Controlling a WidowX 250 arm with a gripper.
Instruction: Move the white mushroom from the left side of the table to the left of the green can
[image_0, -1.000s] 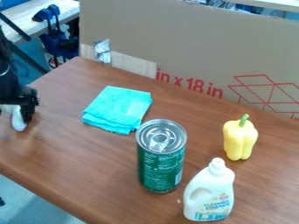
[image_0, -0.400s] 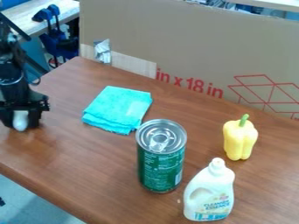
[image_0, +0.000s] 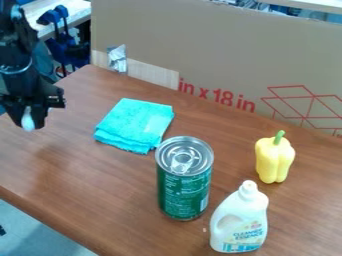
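Observation:
At the left edge of the camera view hangs the black gripper (image_0: 29, 120), with a white object (image_0: 28, 121) between its fingers; the gripper is shut on it, above the tabletop. To its right a folded turquoise cloth (image_0: 135, 125) lies flat. A green can (image_0: 184, 192) with a silver pull-tab lid stands upright near the middle. Right of the can stand a white cleaner bottle (image_0: 239, 220), nearer the camera, and a yellow bell pepper (image_0: 274, 159) with a green stem, farther back.
The brown wooden table (image_0: 100, 200) has its near edge at the lower left. A large cardboard sheet (image_0: 220, 55) with red print stands along the back edge, a silver piece of tape (image_0: 117, 58) on it. Blue clamps (image_0: 61, 40) are at the upper left behind.
The gripper has moved right and upward in the view with the white object in it. The cloth, can, bottle and pepper are unmoved.

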